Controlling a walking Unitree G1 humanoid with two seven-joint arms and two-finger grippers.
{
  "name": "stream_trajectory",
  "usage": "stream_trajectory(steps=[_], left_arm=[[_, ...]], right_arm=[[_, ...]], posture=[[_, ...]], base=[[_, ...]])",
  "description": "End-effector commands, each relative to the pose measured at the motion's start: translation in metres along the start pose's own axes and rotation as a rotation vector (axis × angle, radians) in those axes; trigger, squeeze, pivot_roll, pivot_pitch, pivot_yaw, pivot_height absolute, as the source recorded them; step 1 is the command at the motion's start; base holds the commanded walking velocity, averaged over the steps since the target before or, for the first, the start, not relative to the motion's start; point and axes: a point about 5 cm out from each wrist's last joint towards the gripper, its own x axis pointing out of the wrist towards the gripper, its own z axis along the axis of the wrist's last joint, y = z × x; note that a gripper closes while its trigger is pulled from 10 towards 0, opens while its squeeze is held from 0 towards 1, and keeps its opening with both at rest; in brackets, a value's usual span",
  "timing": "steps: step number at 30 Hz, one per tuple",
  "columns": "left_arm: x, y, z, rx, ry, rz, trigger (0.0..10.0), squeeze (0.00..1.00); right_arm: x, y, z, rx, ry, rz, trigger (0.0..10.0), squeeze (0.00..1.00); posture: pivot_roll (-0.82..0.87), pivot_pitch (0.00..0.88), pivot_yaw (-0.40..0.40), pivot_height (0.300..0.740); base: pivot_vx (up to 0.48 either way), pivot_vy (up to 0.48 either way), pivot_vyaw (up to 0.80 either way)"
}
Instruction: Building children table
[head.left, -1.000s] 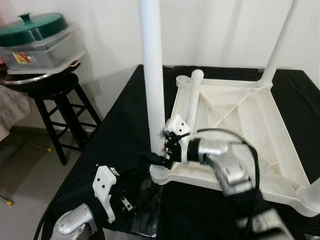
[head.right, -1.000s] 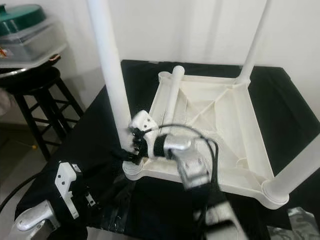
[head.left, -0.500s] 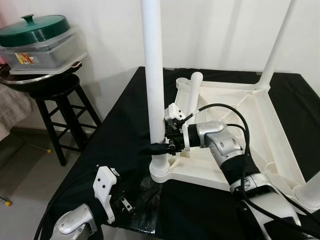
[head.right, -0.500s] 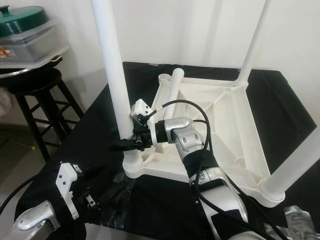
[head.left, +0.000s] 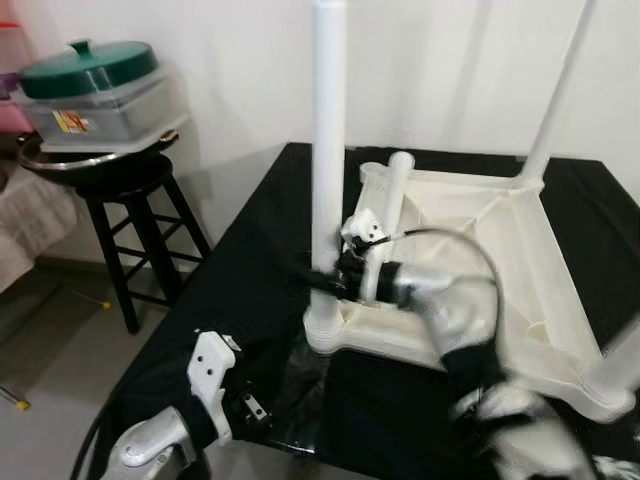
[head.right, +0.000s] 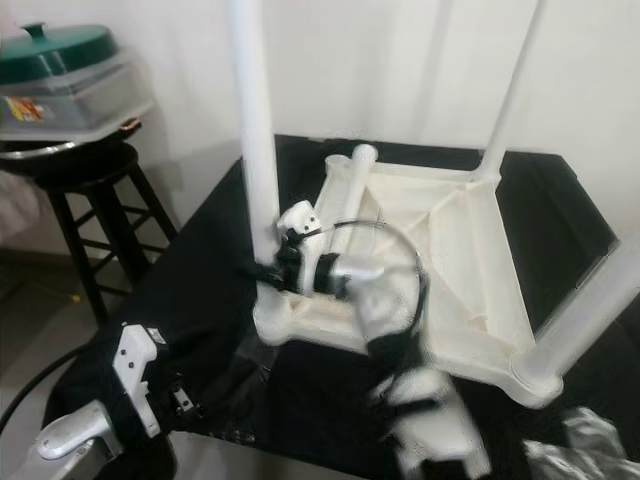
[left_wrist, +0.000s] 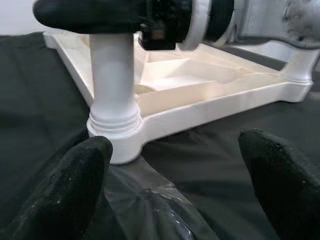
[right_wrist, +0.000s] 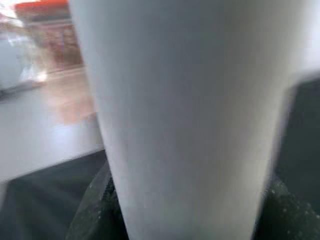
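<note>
The right gripper (head.left: 318, 279) clasps a white table leg (head.left: 329, 150) between its two black fingers, just above the corner socket where the leg stands upright. The upturned white children's table top (head.left: 520, 270) lies on a black-draped surface (head.left: 250, 270). The left gripper (left_wrist: 175, 190), fingers spread and released, hangs low before that corner, with crinkled clear plastic film (left_wrist: 145, 205) on the cloth beyond its fingertips.
</note>
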Motion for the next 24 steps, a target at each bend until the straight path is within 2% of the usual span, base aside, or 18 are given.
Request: stream_trajectory(steps=[1, 2, 4, 6, 8, 9, 10, 13, 14, 15, 16, 17, 18, 19, 20, 24], left_arm=[[-0.002, 0.002, 0.001, -0.008, 0.006, -0.003, 10.0, 0.0], [-0.001, 0.002, 0.001, -0.012, 0.008, -0.012, 10.0, 0.0], [-0.001, 0.002, 0.001, -0.012, 0.008, -0.012, 10.0, 0.0], [-0.001, 0.002, 0.001, -0.014, 0.009, -0.015, 10.0, 0.0], [-0.001, 0.002, 0.001, -0.013, 0.008, -0.011, 10.0, 0.0], [-0.001, 0.002, 0.001, -0.01, 0.004, 0.002, 10.0, 0.0], [-0.001, 0.002, 0.001, -0.008, 0.0, 0.011, 10.0, 0.0], [-0.001, 0.002, 0.001, -0.008, 0.0, 0.011, 10.0, 0.0], [-0.001, 0.002, 0.001, -0.006, -0.001, 0.014, 10.0, 0.0], [0.0, 0.002, 0.001, -0.007, -0.001, 0.012, 10.0, 0.0], [0.001, 0.002, 0.001, -0.012, -0.002, 0.002, 10.0, 0.0], [0.002, 0.002, 0.001, -0.014, -0.003, 0.0, 10.0, 0.0], [0.002, 0.002, 0.001, -0.014, -0.003, 0.0, 10.0, 0.0], [0.002, 0.002, 0.001, -0.015, -0.003, -0.001, 10.0, 0.0], [0.003, 0.002, 0.001, -0.016, -0.003, -0.002, 10.0, 0.0], [0.004, 0.002, 0.0, -0.015, -0.003, -0.001, 10.0, 0.0]], right_arm=[[-0.016, 0.005, -0.038, 0.033, 0.197, -0.114, 0.0, 0.0], [-0.015, 0.005, -0.036, -0.006, 0.204, -0.068, 0.0, 0.0], [-0.015, 0.005, -0.036, -0.006, 0.204, -0.068, 0.0, 0.0], [-0.01, -0.005, -0.033, -0.006, 0.208, -0.088, 0.0, 0.0], [-0.009, -0.005, -0.033, -0.012, 0.212, -0.083, 0.0, 0.0], [-0.006, 0.0, -0.031, -0.005, 0.211, -0.029, 10.0, 0.07], [-0.003, 0.002, -0.026, -0.005, 0.201, 0.01, 10.0, 1.0], [-0.003, 0.002, -0.026, -0.005, 0.201, 0.01, 10.0, 1.0], [0.001, 0.007, -0.02, 0.007, 0.192, 0.097, 10.0, 1.0], [0.006, 0.011, -0.001, -0.019, 0.134, 0.256, 10.0, 1.0], [0.006, 0.016, 0.026, -0.094, 0.055, 0.547, 10.0, 0.99], [0.003, 0.018, 0.033, -0.159, 0.03, 0.669, 10.0, 0.75], [0.003, 0.018, 0.033, -0.159, 0.03, 0.669, 10.0, 0.75], [0.0, 0.019, 0.035, -0.198, 0.023, 0.734, 10.0, 0.75], [-0.006, 0.022, 0.037, -0.237, 0.037, 0.793, 10.0, 0.0], [-0.004, 0.02, 0.041, -0.239, 0.058, 0.848, 10.0, 0.0]], posture=[[-0.03, 0.04, 0.019, 0.74], [-0.03, 0.04, 0.019, 0.74], [-0.03, 0.04, 0.019, 0.74], [-0.03, 0.037, 0.011, 0.74], [-0.03, 0.037, 0.011, 0.74], [-0.03, 0.037, 0.011, 0.74], [-0.02, 0.037, 0.009, 0.74], [-0.02, 0.037, 0.009, 0.74], [-0.02, 0.038, 0.01, 0.74], [-0.02, 0.032, 0.011, 0.74], [-0.02, 0.027, 0.01, 0.74], [-0.02, 0.027, 0.01, 0.74], [-0.02, 0.027, 0.01, 0.74], [-0.02, 0.027, 0.01, 0.74], [-0.01, 0.022, 0.009, 0.74], [0.0, 0.014, 0.01, 0.74]], base=[[0.0, 0.0, 0.0], [0.0, 0.0, 0.0], [0.0, 0.0, 0.0], [0.0, 0.0, 0.0], [0.0, 0.0, 0.0], [0.0, 0.0, 0.0], [0.0, 0.0, 0.0], [0.0, 0.0, 0.0], [0.0, 0.0, 0.0], [0.0, 0.0, 0.0], [0.0, 0.0, 0.0], [0.0, 0.0, 0.0], [0.0, 0.0, 0.0], [0.0, 0.0, 0.0], [0.0, 0.0, 0.0], [0.0, 0.0, 0.0]])
